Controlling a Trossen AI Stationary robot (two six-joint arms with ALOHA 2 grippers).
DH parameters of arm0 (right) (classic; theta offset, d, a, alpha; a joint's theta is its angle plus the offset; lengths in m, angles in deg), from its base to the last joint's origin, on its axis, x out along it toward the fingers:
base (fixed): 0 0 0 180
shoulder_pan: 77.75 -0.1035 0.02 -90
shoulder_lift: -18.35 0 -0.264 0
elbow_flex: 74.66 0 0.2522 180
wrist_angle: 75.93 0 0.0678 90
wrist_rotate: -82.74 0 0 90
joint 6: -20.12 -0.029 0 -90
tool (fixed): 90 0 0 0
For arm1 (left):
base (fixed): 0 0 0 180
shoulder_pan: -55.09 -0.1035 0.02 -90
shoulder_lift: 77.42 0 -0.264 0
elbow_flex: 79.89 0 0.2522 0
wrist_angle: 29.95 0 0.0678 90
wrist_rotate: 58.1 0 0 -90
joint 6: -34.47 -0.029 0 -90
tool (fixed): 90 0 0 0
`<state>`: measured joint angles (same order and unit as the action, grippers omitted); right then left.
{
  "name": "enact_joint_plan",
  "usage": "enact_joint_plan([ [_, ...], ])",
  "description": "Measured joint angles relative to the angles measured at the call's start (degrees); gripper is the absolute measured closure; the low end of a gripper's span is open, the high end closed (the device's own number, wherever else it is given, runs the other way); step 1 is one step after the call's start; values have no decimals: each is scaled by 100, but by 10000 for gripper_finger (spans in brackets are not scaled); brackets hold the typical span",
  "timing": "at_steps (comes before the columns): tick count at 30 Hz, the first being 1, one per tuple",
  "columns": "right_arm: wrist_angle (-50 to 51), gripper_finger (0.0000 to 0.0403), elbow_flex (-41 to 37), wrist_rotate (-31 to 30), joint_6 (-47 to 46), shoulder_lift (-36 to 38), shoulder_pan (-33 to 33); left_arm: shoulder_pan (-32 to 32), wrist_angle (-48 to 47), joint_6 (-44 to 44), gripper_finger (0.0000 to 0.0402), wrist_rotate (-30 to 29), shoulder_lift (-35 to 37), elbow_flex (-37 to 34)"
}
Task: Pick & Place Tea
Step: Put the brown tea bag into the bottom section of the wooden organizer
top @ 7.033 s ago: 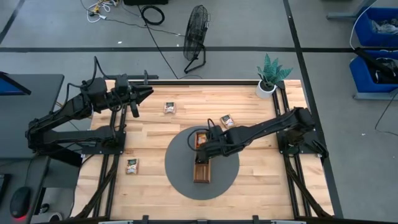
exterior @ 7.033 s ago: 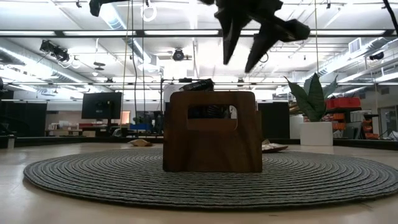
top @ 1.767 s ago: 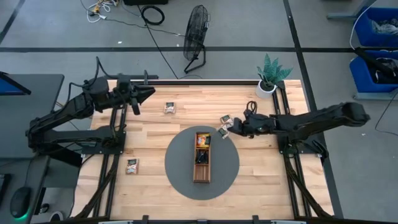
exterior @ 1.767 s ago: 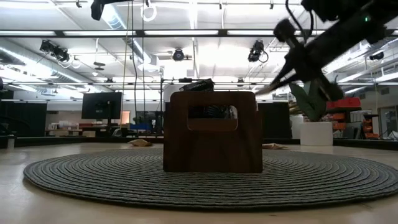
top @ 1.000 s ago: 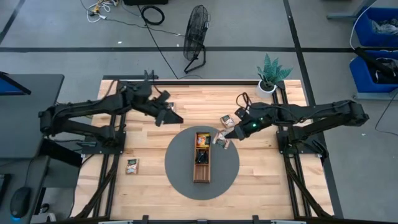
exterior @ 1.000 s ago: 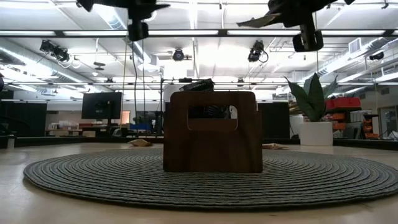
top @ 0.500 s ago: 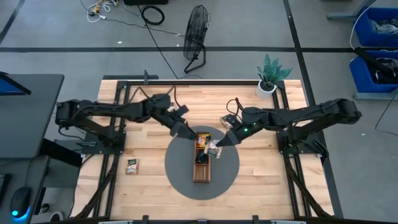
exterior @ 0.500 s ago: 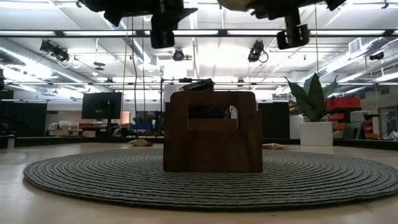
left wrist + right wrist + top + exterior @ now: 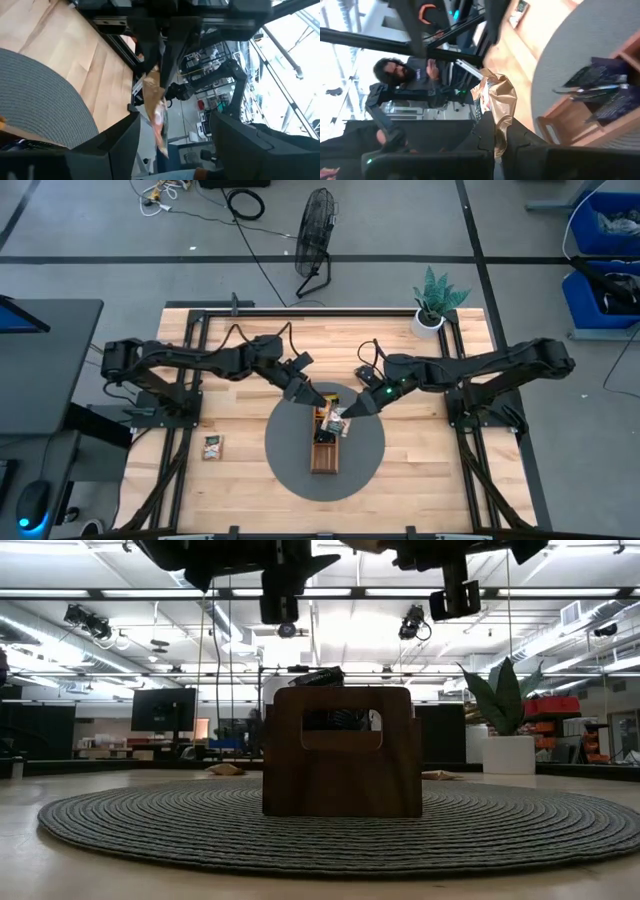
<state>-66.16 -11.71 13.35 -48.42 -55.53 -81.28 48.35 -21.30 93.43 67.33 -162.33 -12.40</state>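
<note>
Wooden tray [image 9: 324, 435] on the round mat [image 9: 290, 470]: from above you see the right gripper [image 9: 348, 411] clamped on a tan sachet [image 9: 339, 420] over its far end, left gripper [image 9: 309, 398] spread wide and empty just beside; I'd say mid-handoff, next the left closes on it and the right releases. Low view shows only the tray's end wall, arms overhead. Right wrist adds dark sachets [image 9: 602, 82] already inside; left wrist shows the tan one hanging.

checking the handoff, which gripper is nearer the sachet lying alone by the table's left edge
Left. The left gripper is over the mat's left part, closer to that sachet; the right gripper, holding another sachet, is farther right.
</note>
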Motion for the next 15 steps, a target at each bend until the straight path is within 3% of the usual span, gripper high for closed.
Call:
enact_joint_plan([
  [8,-200,401,0,117,140,-162,91,28,-8,-110,161,229,-536,473],
  [15,-331,401,0,292,152,-162,89,28,-108,-139,188,521,-789,519],
])
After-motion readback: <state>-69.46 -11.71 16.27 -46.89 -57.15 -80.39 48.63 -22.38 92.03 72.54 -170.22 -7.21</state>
